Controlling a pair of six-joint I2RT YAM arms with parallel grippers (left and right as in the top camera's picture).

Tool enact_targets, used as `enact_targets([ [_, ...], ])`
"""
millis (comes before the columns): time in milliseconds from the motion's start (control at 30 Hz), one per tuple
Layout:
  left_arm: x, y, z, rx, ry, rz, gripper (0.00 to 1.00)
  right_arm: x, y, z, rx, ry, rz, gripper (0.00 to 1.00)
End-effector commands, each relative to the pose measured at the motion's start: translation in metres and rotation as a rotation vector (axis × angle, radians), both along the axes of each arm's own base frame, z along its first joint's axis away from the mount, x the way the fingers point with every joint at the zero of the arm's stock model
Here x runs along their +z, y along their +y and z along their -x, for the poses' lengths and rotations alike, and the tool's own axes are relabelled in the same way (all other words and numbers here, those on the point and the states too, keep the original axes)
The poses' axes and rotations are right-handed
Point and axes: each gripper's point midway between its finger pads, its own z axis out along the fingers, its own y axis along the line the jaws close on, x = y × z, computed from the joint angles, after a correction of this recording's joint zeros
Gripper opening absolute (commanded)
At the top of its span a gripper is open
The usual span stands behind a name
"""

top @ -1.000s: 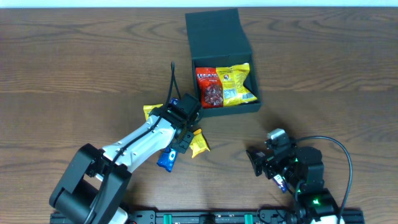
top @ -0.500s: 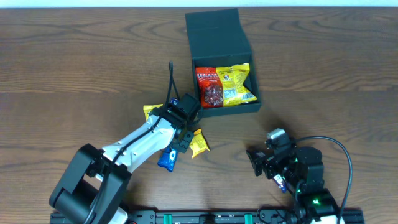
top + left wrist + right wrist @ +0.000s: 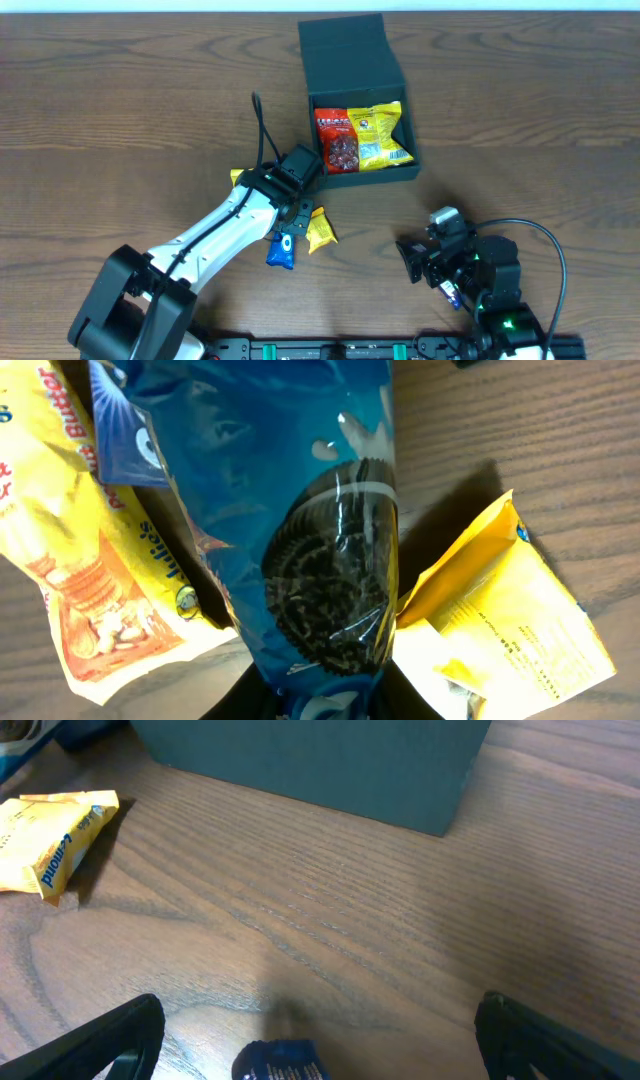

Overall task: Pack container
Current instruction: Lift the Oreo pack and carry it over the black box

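The container (image 3: 352,58), a dark teal box with its lid flapped back, lies open at the back centre. Inside it are a red snack packet (image 3: 337,141) and a yellow packet (image 3: 382,136). My left gripper (image 3: 288,228) hangs just in front of the box's left corner. In the left wrist view my left gripper (image 3: 315,698) is shut on the end of a blue cookie packet (image 3: 320,550). Seen from overhead, that blue cookie packet (image 3: 281,249) sits under the arm. My right gripper (image 3: 412,262) rests at the front right, open and holding nothing. From its own wrist, the right gripper (image 3: 320,1045) faces the container (image 3: 320,765).
A small yellow packet (image 3: 321,231) lies on the wood table (image 3: 120,110) beside the blue one. Another yellow packet (image 3: 240,179) peeks out left of the left wrist. Both flank the blue packet in the left wrist view. The left arm's black cable (image 3: 263,125) loops upward.
The left gripper has tightened on the blue cookie packet, which has shifted a little right and turned more upright. The left arm and its cable swung slightly left. The right arm is still.
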Motion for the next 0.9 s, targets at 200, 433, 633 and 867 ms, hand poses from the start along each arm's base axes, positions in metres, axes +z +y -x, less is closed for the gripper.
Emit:
enact_targets([
  [200, 0.046, -0.018, -0.027, 0.099, -0.077, 0.078, 0.18, -0.001, -0.002, 0.000, 0.000, -0.002, 0.008, 0.99],
  [433, 0.098, -0.038, -0.057, 0.099, -0.176, 0.151, 0.19, -0.001, -0.002, 0.000, 0.000, -0.002, 0.008, 0.99],
  [633, 0.146, -0.054, -0.097, 0.214, -0.346, 0.257, 0.19, -0.001, -0.002, 0.000, 0.000, -0.002, 0.008, 0.99],
  [867, 0.172, -0.077, -0.134, 0.491, -0.429, 0.497, 0.18, -0.001, -0.002, 0.000, 0.000, -0.002, 0.008, 0.99],
])
